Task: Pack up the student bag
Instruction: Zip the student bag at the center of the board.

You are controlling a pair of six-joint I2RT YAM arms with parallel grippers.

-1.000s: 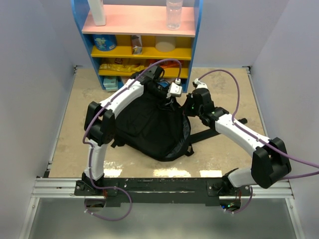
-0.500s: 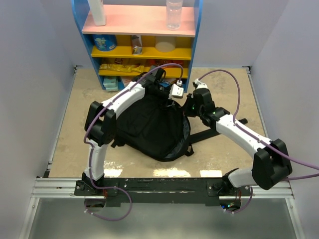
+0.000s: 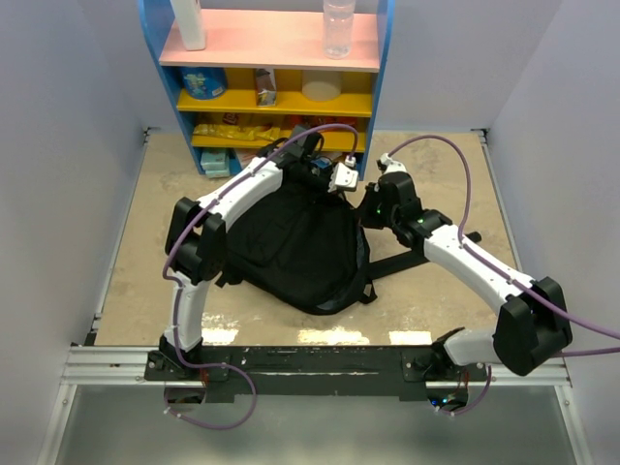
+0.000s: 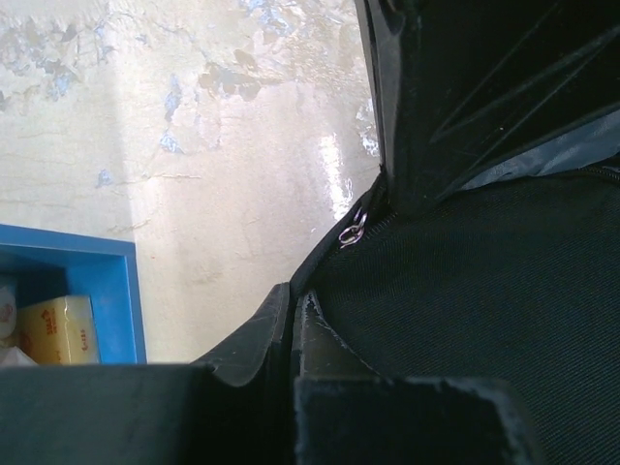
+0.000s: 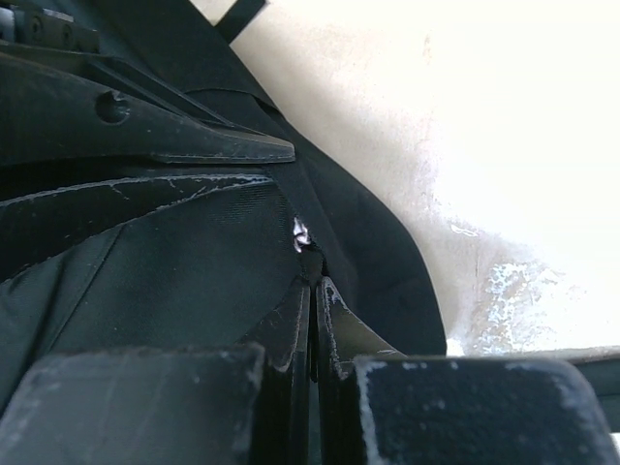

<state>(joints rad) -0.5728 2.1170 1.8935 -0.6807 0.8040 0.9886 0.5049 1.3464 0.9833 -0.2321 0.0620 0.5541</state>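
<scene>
Left gripper (image 4: pixel 294 308): closed at top edge of the large black soft fabric backpack (image 3: pixel 300 247); grip on cloth unclear.
Right gripper (image 5: pixel 312 286): closed on the backpack's zip edge.
Beige table (image 3: pixel 145 252): backpack lies mid-table, before the blue shelf unit (image 3: pixel 262 44).
Small metal zip ring (image 4: pixel 351 232): just beyond left fingertips.

The left arm (image 3: pixel 237 192) rises from its near-left base, bends at the elbow and reaches far and rightward. The right arm (image 3: pixel 465 260) stretches far and leftward toward it. The left gripper (image 4: pixel 294 308) and right gripper (image 5: pixel 312 291) both have their fingers pressed together, possibly pinching something thin.
</scene>
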